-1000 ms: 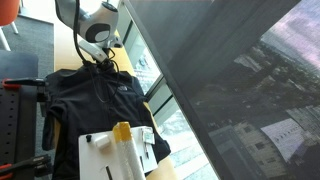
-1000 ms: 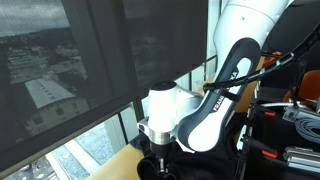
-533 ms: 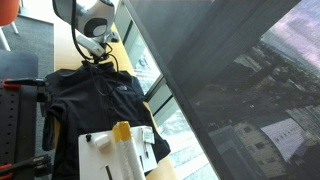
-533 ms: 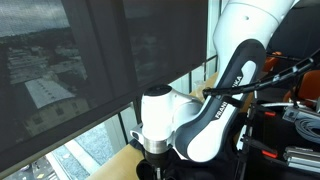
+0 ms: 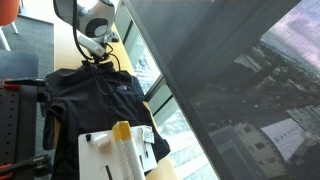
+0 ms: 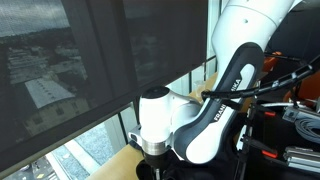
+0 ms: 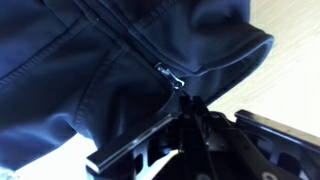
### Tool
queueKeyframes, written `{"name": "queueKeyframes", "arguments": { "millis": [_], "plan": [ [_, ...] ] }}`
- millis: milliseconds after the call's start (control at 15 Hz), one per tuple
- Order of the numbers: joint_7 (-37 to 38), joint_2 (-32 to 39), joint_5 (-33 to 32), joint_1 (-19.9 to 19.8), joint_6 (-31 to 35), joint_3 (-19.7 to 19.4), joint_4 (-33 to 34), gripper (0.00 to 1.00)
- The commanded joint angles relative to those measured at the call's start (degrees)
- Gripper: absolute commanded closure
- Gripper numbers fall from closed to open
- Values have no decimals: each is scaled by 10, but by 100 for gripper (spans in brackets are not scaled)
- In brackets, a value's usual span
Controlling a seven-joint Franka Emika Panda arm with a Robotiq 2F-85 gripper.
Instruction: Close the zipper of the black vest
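Observation:
The black vest [image 5: 88, 100] lies flat on the wooden table [image 5: 62, 52], collar towards the arm, with a small white logo [image 5: 118, 88] on the chest. In the wrist view the zipper [image 7: 135, 42] runs as a thin dark line down the fabric [image 7: 60, 70] to a small metal slider [image 7: 168, 76] near the collar. My gripper [image 7: 191, 100] sits right at the slider with its fingers pressed together on the pull. In both exterior views the gripper [image 5: 97, 58] [image 6: 155, 158] is low over the collar end.
White papers [image 5: 108, 158] and a yellow object [image 5: 122, 132] lie on the vest's lower end. A shaded window [image 5: 220, 60] runs along the table edge. A red and black frame [image 5: 15, 88] stands beside the vest. Cables [image 6: 300, 120] hang behind the arm.
The arm has shifted slightly along the collar end over the last second; the gripper stays shut at the slider. The vest has not visibly moved.

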Motion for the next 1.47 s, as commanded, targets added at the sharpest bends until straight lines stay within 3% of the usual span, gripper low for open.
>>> {"name": "queueKeyframes", "arguments": {
  "millis": [0, 600, 1200, 1267, 1400],
  "plan": [
    [12, -7, -15, -5, 2, 9, -5, 98],
    [11, -43, -21, -11, 17, 3, -54, 98],
    [4, -90, -21, -55, 61, -8, -134, 98],
    [4, -95, -22, -57, 63, -11, -145, 75],
    [0, -105, -25, -64, 62, -13, -166, 60]
  ]
}}
